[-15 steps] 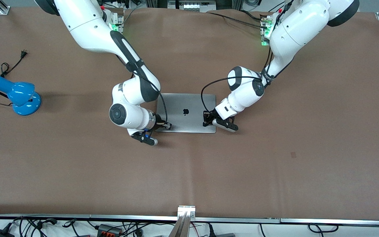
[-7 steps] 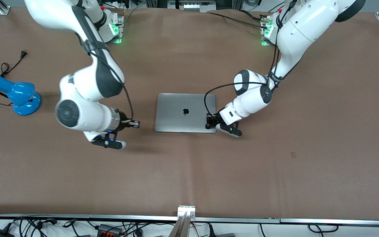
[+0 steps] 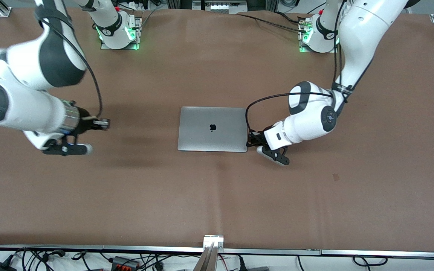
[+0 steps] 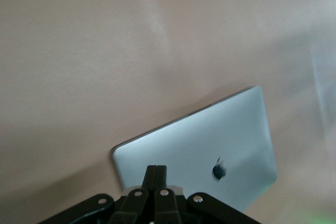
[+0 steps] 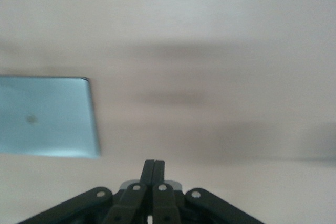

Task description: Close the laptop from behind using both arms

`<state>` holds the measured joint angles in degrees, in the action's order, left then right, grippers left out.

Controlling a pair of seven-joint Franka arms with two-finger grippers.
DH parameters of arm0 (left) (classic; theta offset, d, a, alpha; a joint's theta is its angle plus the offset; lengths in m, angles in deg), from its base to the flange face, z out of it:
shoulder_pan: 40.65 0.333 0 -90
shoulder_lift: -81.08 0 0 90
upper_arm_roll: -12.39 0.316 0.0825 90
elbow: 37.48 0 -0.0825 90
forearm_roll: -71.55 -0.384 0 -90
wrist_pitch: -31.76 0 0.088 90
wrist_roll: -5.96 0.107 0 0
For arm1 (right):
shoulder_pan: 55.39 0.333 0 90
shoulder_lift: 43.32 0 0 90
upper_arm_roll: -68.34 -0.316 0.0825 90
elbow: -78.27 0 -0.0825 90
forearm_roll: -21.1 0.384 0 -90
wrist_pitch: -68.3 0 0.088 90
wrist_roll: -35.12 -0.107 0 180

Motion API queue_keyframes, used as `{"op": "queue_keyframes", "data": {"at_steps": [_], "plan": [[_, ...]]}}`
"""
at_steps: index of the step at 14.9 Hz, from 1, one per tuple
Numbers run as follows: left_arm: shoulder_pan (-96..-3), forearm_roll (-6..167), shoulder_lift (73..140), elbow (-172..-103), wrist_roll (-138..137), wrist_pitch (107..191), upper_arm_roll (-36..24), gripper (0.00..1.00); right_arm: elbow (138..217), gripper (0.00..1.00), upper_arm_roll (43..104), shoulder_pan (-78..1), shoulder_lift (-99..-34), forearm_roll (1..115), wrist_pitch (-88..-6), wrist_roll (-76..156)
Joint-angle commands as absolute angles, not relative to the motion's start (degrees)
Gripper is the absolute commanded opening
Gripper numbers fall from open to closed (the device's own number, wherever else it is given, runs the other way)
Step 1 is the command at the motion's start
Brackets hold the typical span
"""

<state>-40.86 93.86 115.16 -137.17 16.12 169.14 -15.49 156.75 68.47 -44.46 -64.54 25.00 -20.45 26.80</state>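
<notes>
The silver-grey laptop (image 3: 212, 129) lies shut and flat on the brown mat, its dark logo up. It also shows in the left wrist view (image 4: 210, 150) and in the right wrist view (image 5: 47, 116). My left gripper (image 3: 249, 142) is shut and empty, just off the laptop's edge at the left arm's end, raised over the mat. In the left wrist view its fingers (image 4: 156, 174) are pressed together. My right gripper (image 3: 104, 123) is shut and empty, up over the bare mat well clear of the laptop, toward the right arm's end. Its fingers (image 5: 154, 170) are pressed together.
The brown mat (image 3: 217, 195) covers the table. The two arm bases (image 3: 117, 34) (image 3: 315, 35) stand at the edge farthest from the front camera. A metal bracket (image 3: 213, 241) and cables lie along the nearest edge.
Both grippers have drawn away from the shut laptop. The right arm has swung far toward its own end of the table and hides the blue lamp. The left gripper has slid just off the lid.
</notes>
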Motion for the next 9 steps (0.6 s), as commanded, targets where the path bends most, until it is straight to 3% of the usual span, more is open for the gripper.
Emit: {"op": "queue_keyframes", "data": {"at_steps": [1,4,7,9], "plan": [[-39.2,88.0,114.3,-133.2,16.1,158.1,-15.0,0.0,156.5,0.0,68.4,-46.8,-60.8,21.5,-16.7,34.9],[-39.2,81.6,113.1,-130.0,15.3,147.7,-13.3,0.0,151.7,0.0,68.3,-48.4,-60.5,20.6,-11.1,35.7],[-38.0,77.1,112.1,-124.4,14.2,133.4,-12.3,0.0,151.5,0.02,68.4,-48.7,-61.1,19.3,-11.3,39.4],[-38.0,71.8,112.1,-119.2,14.1,123.5,-12.3,0.0,151.5,0.5,68.4,-50.0,-61.3,19.7,-11.4,41.8]]}}
